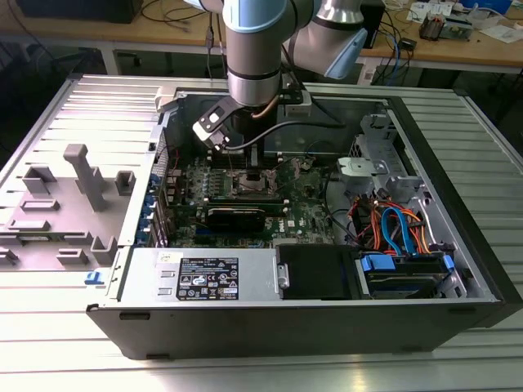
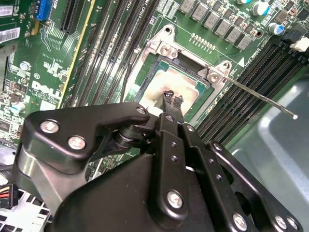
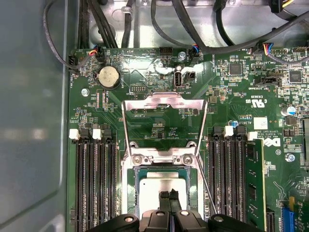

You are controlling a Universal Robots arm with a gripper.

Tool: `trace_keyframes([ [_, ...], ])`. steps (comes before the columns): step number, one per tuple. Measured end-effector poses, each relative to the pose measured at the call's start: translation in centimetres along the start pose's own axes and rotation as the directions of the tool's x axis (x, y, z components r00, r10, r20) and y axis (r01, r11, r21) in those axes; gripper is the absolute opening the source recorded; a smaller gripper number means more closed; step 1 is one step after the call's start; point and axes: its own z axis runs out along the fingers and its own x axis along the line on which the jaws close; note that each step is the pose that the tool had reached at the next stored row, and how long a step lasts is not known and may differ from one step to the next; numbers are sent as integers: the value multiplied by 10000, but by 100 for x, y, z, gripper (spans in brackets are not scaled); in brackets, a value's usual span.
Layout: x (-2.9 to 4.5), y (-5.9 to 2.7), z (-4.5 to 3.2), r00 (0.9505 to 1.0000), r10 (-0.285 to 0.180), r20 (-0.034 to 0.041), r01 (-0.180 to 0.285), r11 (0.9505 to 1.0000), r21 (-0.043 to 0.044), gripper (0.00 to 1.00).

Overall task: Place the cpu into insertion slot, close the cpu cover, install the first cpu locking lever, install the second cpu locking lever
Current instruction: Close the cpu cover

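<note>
The cpu (image 3: 152,193) shows a dull silver-grey top inside the black rim of the insertion slot (image 3: 136,183), all on a green motherboard (image 3: 231,111) speckled with fine white print. The cpu cover (image 3: 164,104) is bright silver. The gripper (image 3: 170,197) is matt black, the memory slots (image 3: 91,183) black with white clips, the arm (image 1: 255,49) silver and pale blue

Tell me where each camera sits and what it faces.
Exterior view: off the arm, above, facing down into the open computer case; the arm shows.
First wrist view: on the arm, facing the open cpu cover past the gripper.
Second wrist view: behind the gripper, facing the cpu.
Both wrist views share the cpu in the insertion slot.
</note>
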Motion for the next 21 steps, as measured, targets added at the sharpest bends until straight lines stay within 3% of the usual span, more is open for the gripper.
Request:
trace_keyframes([
  [16,-1,4,-31,10000,-1,0,1,10000,11,11],
  [21,-1,88,-28,10000,-3,3,3,9999,117,11],
])
